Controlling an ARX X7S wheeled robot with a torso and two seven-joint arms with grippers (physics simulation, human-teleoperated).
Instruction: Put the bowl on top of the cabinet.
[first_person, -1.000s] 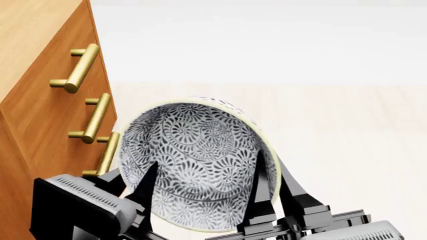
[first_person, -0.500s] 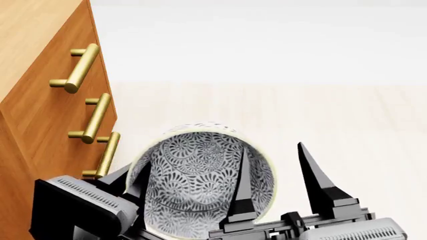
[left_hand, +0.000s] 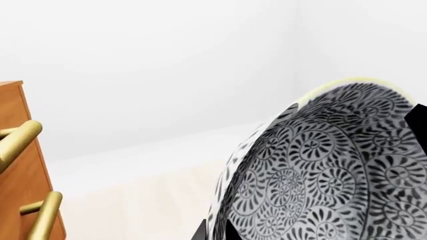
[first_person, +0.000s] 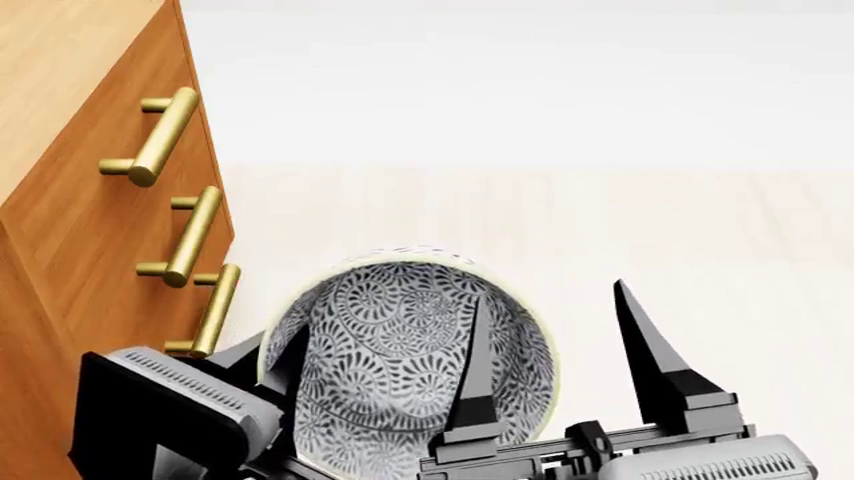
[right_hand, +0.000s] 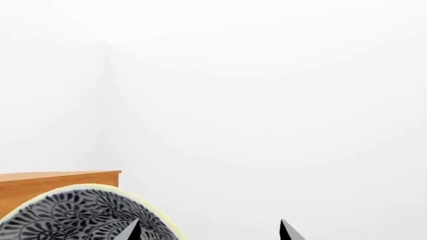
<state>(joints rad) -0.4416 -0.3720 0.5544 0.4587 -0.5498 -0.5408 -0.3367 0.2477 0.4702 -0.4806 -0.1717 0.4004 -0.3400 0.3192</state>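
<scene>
Holding: the left hand (first_person: 274, 365) gripped the bowl (first_person: 407, 365) at its rim, one finger inside the patterned wall and one outside, as far as the head view showed.
Bowl position: the bowl hung tipped on its side, its mouth facing the head camera, in front of the cabinet (first_person: 80, 210) and just beside the lowest of the brass handles (first_person: 214, 310).
Right hand: the right hand (first_person: 561, 365) stood spread apart with nothing between its fingers; one finger (first_person: 474, 370) crossed in front of the bowl's opening, the other pointed up clear of the rim.
Contact: whether that nearer right finger touched the bowl could not be told from these views.
Progress: the bowl was lifted off any support but sat below the level of the cabinet's lighter wood top (first_person: 60, 70); the task was judged roughly midway.
Remaining: raising the bowl above the top edge, carrying it over the wood, levelling it and setting it down.
Wrist views: the left wrist camera showed the bowl only at the lower right; the right wrist camera caught only its rim (right_hand: 100, 192) and the cabinet top beyond.
</scene>
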